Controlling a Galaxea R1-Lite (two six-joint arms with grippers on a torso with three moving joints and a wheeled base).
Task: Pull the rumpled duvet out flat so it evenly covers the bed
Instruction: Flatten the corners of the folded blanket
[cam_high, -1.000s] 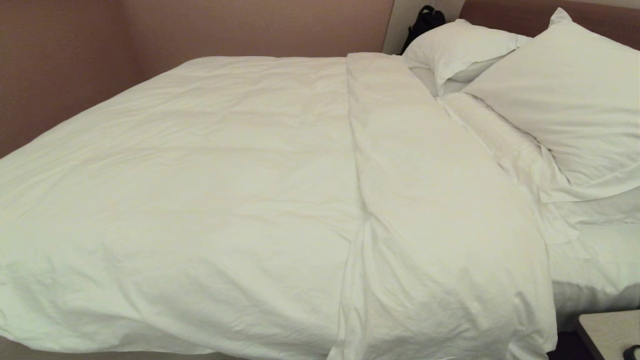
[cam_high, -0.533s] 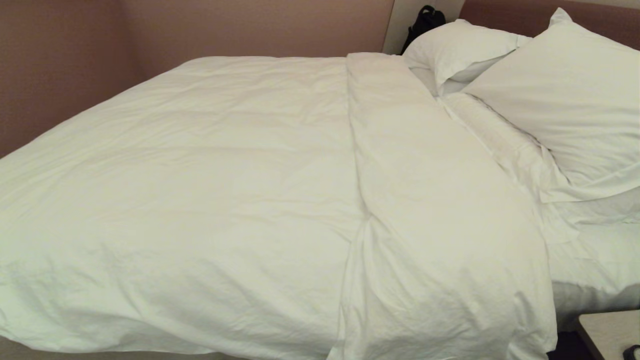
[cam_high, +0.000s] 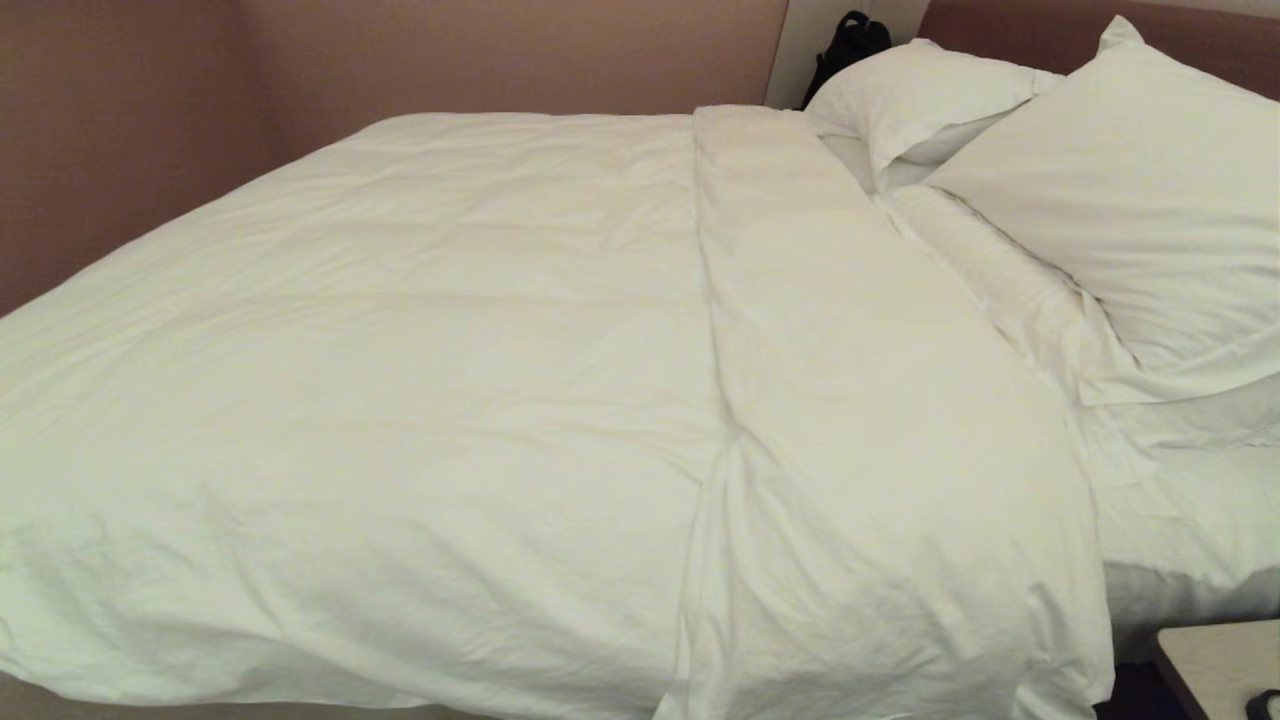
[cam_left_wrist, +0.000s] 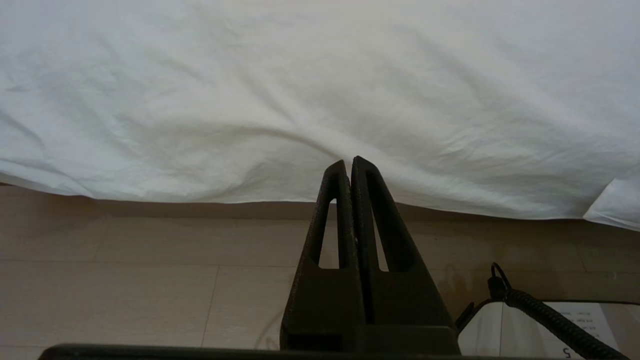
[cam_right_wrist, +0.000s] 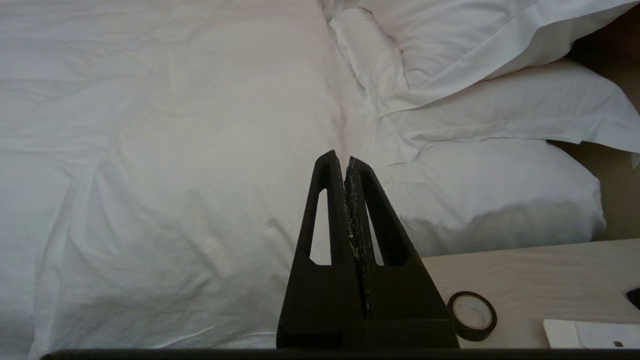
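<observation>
The white duvet (cam_high: 420, 380) lies spread over most of the bed (cam_high: 1180, 560), with a folded-back band (cam_high: 850, 400) running from the far side to the near edge below the pillows. Its near hem hangs over the bed's side (cam_left_wrist: 250, 150). Neither gripper shows in the head view. My left gripper (cam_left_wrist: 348, 162) is shut and empty, low in front of the hanging hem above the floor. Shut and empty too, my right gripper (cam_right_wrist: 337, 159) hangs before the bed's near side, with the duvet's folded band (cam_right_wrist: 200, 175) and the pillows behind it.
Two plump white pillows (cam_high: 1130, 190) lean at the brown headboard (cam_high: 1010, 25). A pale bedside table (cam_right_wrist: 540, 280) carries a tape roll (cam_right_wrist: 472, 316) and a white card. A dark bag (cam_high: 848, 45) stands in the far corner. Pale floor (cam_left_wrist: 150, 280) runs along the bed.
</observation>
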